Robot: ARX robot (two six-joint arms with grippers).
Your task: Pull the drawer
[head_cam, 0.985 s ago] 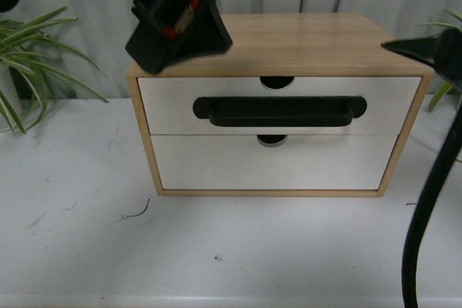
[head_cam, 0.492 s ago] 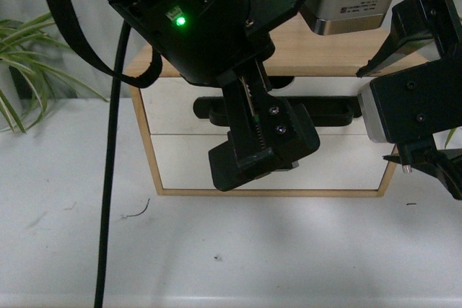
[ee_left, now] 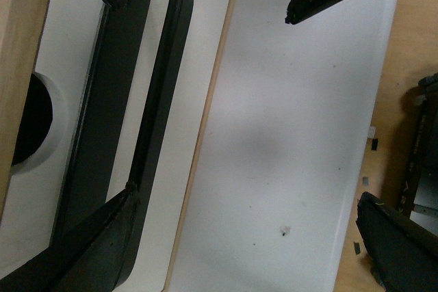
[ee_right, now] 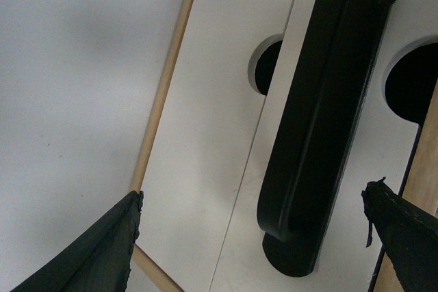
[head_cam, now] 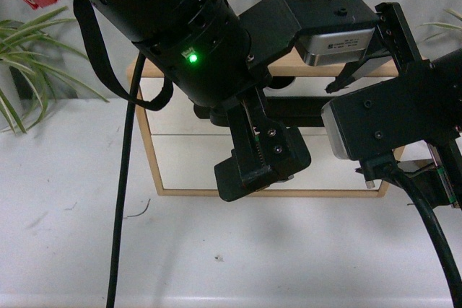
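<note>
A: Biggest first?
B: White table [head_cam: 72, 250], wooden cabinet [head_cam: 188, 192] standing on it.
A: Drawer?
B: Drawer [ee_right: 373, 155] is in the top slot, front flush with the plain one below. Black handle [ee_right: 321, 121] runs across it.
A: Grippers?
B: Left gripper [ee_left: 246, 196] has fingers apart, one tip at the handle, contact unclear. Right gripper [ee_right: 253, 189] is also spread, facing the handle, holding nothing.

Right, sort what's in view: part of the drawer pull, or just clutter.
Job: wide white-fronted upper drawer, its long black bar handle, open left gripper, open right gripper.
Just there: plain white lower drawer front, green long-leaved plant, light wooden cabinet frame.
</note>
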